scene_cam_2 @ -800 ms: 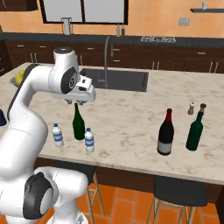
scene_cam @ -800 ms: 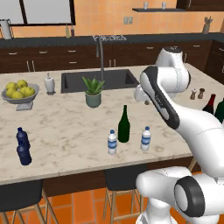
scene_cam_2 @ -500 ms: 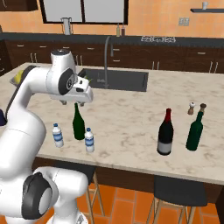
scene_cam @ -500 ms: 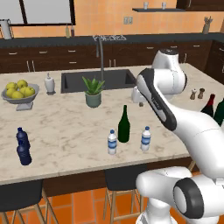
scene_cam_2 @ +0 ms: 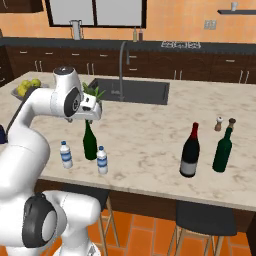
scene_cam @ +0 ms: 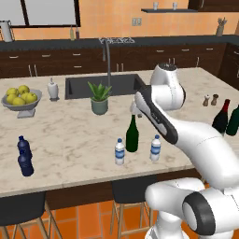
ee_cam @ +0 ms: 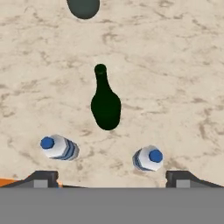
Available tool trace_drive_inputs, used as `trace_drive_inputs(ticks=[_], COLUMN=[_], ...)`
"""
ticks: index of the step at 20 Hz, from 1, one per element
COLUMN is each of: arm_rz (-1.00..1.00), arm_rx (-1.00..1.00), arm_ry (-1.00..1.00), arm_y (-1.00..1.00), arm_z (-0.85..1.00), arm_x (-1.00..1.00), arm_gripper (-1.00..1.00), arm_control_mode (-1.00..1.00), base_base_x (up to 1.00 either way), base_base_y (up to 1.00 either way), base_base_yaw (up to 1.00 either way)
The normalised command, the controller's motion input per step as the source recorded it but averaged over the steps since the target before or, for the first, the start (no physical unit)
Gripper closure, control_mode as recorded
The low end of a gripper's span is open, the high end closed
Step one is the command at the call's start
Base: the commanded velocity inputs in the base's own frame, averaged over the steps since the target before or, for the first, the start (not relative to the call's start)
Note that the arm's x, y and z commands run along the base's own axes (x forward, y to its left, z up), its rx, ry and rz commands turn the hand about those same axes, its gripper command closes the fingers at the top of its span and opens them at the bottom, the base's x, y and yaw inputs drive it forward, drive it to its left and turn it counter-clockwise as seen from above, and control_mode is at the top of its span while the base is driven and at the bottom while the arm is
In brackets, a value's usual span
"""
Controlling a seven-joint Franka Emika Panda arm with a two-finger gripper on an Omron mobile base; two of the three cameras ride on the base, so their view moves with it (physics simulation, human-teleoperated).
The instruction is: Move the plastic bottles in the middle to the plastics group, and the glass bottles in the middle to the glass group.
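Tool (ee_cam: 112,177) hangs above the middle of the counter (scene_cam: 70,140), jaws spread wide, nothing in them. Right under it: green glass bottle (ee_cam: 105,103) upright, w/ two clear plastic bottles (ee_cam: 59,147) either side, all three in the middle, unsorted. Plastics group (scene_cam: 23,156), the two navy bottles, sits well apart at the counter's left end. Glass group (scene_cam_2: 190,150), dark red-top bottle plus green one, well apart on the right. So nothing's delivered yet, by the look of it: three moves left, first pick not made.
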Motion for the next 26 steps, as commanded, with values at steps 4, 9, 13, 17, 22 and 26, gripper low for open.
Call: trace_drive_inputs(ticks=[4,9,13,17,22,26], arm_rz=[0.06,0.08,0.04,0.03,0.05,0.06], arm_rx=[-0.03,-0.01,-0.01,0.00,0.00,0.00], arm_ry=[0.02,0.01,0.00,0.00,0.00,0.00], arm_y=[0.08,0.07,0.00,0.07,0.11,0.01], arm_z=[-0.13,-0.41,-0.17,-0.26,-0.33,-0.29], arm_x=[0.82,0.48,0.00,0.00,0.13,0.23], arm_gripper=[-1.00,-1.00,-1.00,-1.00,-1.00,-1.00], arm_control_mode=[-1.00,-1.00,-1.00,-1.00,-1.00,-1.00], base_base_x=[0.00,0.00,0.00,0.00,0.00,0.00], base_base_y=[0.00,0.00,0.00,0.00,0.00,0.00], base_base_yaw=[0.00,0.00,0.00,0.00,0.00,0.00])
